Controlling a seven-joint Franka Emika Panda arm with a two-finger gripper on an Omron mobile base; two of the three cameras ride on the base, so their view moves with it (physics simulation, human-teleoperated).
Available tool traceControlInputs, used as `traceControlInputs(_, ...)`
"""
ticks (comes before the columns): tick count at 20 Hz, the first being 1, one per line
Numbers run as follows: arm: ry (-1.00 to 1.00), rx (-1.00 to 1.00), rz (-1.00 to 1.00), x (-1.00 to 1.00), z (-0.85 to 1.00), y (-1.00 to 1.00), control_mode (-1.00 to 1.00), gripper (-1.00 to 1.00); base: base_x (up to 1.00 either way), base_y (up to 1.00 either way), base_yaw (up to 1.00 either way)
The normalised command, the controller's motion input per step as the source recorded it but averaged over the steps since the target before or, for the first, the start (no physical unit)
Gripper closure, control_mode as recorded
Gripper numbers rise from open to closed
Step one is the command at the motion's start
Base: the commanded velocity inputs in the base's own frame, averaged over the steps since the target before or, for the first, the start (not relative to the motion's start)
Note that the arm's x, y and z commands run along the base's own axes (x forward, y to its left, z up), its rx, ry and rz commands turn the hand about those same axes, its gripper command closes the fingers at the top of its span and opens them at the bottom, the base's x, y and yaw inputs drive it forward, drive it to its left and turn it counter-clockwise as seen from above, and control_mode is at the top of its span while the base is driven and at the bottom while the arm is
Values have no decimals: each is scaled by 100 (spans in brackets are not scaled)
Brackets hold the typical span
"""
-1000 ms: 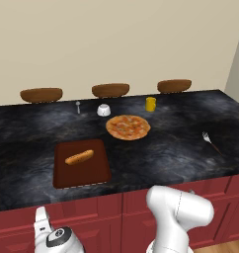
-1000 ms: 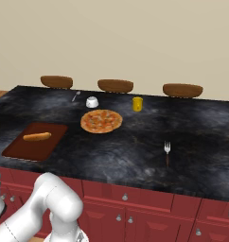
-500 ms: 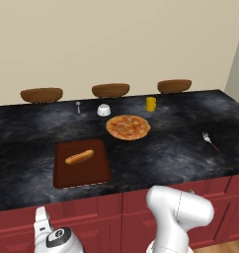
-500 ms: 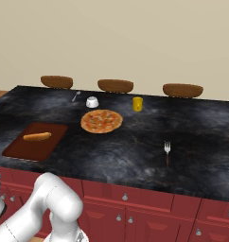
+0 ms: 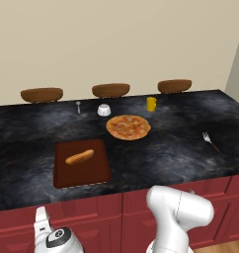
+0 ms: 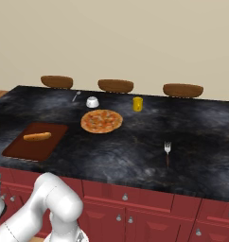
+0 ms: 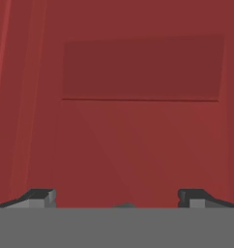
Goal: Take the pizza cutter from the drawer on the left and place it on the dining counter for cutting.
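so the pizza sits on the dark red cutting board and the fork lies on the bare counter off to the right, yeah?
Not quite: the pizza sits on the bare dining counter, as the left base view shows. The cutting board holds a bread roll. The fork part is right.

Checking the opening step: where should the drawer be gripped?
Take the drawer by the small knob on its front, which the arm hides here. Come straight in from the front with the fingers either side of the knob. The shut front looks flat and flush, so it likely offers no other hold.
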Motion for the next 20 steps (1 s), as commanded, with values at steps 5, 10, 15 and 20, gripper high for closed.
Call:
traceControlInputs(5,0,0,0,0,0,0,-100,-100,0,0,0)
traceControlInputs(10,0,0,0,0,0,0,-100,-100,0,0,0)
traceControlInputs(15,0,0,0,0,0,0,-100,100,0,0,0)
traceControlInputs(20,0,0,0,0,0,0,-100,100,0,0,0)
